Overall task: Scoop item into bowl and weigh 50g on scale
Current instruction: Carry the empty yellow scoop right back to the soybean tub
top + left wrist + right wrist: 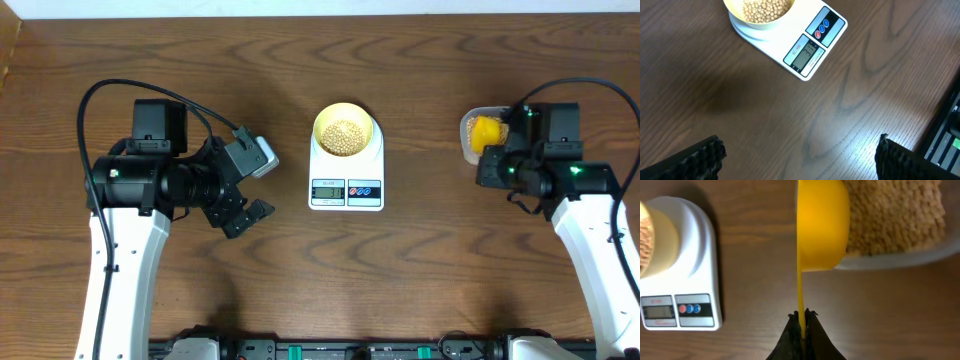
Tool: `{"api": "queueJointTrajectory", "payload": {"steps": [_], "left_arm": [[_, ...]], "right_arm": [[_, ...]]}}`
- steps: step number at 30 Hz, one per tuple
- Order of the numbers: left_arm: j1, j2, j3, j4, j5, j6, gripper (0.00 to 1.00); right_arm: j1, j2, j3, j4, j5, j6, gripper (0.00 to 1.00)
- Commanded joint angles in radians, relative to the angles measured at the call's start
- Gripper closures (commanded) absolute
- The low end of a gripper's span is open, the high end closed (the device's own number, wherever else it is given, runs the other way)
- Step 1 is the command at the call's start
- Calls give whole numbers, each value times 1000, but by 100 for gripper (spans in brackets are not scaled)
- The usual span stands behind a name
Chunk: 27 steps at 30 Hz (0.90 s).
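Right hand (pixel 802 315) sat nearest the lens: two black fingers pressed together on the thin handle of one yellow plastic spoon (pixel 821 225); round smooth cup of the spoon hung over the near edge of one clear rectangular tub (pixel 890 261); could not tell whether the cup carried anything.

Tub held a dense layer of beans (pixel 895 215), small, round, tan-beige, far too many to count; tub stood at the right side of the tabletop (pixel 420 280), dark brown wood with bold grain.

One scale (pixel 346 175) at centre, well apart from the tub; white, smooth, rectangular with rounded corners; one grey display (pixel 805 52) and three round buttons (pixel 822 28), one red, two blue, along its front edge; digits too small to read.

One bowl (pixel 346 128) stood on the scale's top; pale yellow, round, about as wide as the platform; a second lot of beans lay inside, covering its bottom.

Left hand (pixel 800 145) hovered over bare wood left of the scale; its two ribbed black pads (pixel 700 157) spread wide, nothing between them.

Two arms counted, white links with black joints.
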Motion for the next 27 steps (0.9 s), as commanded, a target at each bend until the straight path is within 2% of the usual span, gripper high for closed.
{"api": "queueJointTrajectory", "payload": {"steps": [1, 27], "left_arm": [[5, 3, 5, -3, 8, 10, 2], [5, 3, 6, -3, 8, 10, 2]], "right_arm": [[-28, -16, 3, -36, 4, 32, 98], [-29, -17, 3, -79, 56, 40, 98]]}}
